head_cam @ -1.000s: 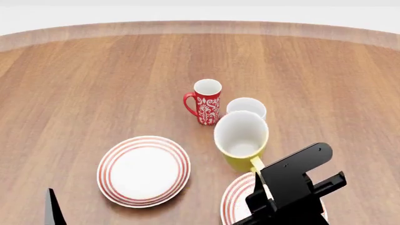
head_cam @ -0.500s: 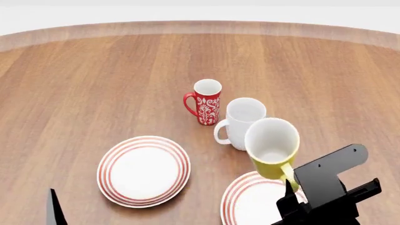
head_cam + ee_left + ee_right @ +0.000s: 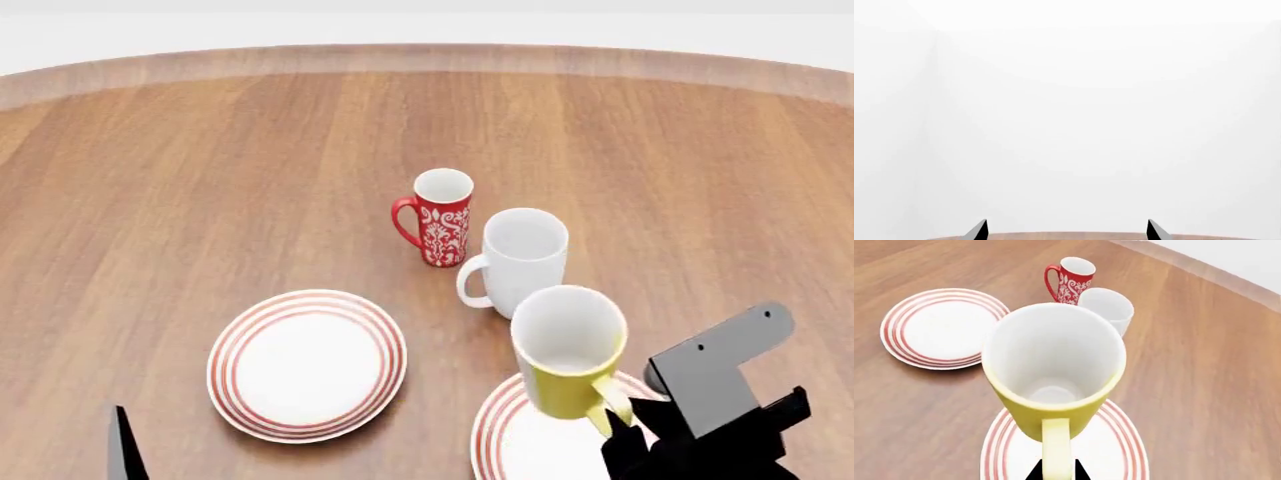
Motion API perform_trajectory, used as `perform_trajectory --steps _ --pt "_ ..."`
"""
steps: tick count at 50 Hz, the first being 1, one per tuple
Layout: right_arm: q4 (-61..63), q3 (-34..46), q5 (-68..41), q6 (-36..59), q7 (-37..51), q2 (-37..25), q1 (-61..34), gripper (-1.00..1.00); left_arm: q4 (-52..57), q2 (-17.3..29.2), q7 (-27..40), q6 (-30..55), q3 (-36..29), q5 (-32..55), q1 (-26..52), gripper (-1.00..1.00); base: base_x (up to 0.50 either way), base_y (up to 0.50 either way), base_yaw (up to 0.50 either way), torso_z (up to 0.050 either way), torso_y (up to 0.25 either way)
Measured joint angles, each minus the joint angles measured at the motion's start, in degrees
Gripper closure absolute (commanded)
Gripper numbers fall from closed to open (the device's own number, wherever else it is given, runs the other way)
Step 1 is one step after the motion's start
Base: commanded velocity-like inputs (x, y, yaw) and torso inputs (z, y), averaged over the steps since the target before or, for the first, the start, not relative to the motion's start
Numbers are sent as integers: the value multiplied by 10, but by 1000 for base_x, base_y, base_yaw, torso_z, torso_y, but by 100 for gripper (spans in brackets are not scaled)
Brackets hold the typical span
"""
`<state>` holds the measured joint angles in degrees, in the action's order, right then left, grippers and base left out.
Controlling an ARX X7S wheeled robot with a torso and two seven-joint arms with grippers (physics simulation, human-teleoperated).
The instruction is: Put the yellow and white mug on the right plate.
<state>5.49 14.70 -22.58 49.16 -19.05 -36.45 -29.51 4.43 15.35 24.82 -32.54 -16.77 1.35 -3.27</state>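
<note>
The yellow and white mug (image 3: 569,350) hangs upright over the far edge of the right plate (image 3: 514,440), a white plate with red rings at the table's near right. My right gripper (image 3: 617,418) is shut on the mug's yellow handle. In the right wrist view the mug (image 3: 1054,370) fills the middle, the plate (image 3: 1121,450) lies under it, and the gripper (image 3: 1056,471) clamps the handle. I cannot tell whether the mug touches the plate. My left gripper (image 3: 1067,232) is open and empty, pointing past the table edge; only a black tip of that arm (image 3: 124,445) shows in the head view.
A tall white mug (image 3: 517,258) stands just behind the yellow one, and a red floral mug (image 3: 439,215) behind that. A second ringed plate (image 3: 307,363) lies at the near left. The rectangular wooden table (image 3: 200,180) extends far back.
My right gripper has carried the yellow mug nearer and lower, from beside the white mug to over the right plate's far edge. The left arm has barely moved.
</note>
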Motion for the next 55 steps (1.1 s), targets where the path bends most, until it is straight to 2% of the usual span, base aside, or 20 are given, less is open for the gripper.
perform_trajectory --steps 20,55 --pt "-64 40 28 -12 -27 -19 -22 100 0 3 3 1 -5 -2 0 -100 0 0 0 0 1" --pt "-167 87 64 -39 -44 4 -78 100 -2 9 9 1 -12 -2 2 -100 0 0 0 0 0"
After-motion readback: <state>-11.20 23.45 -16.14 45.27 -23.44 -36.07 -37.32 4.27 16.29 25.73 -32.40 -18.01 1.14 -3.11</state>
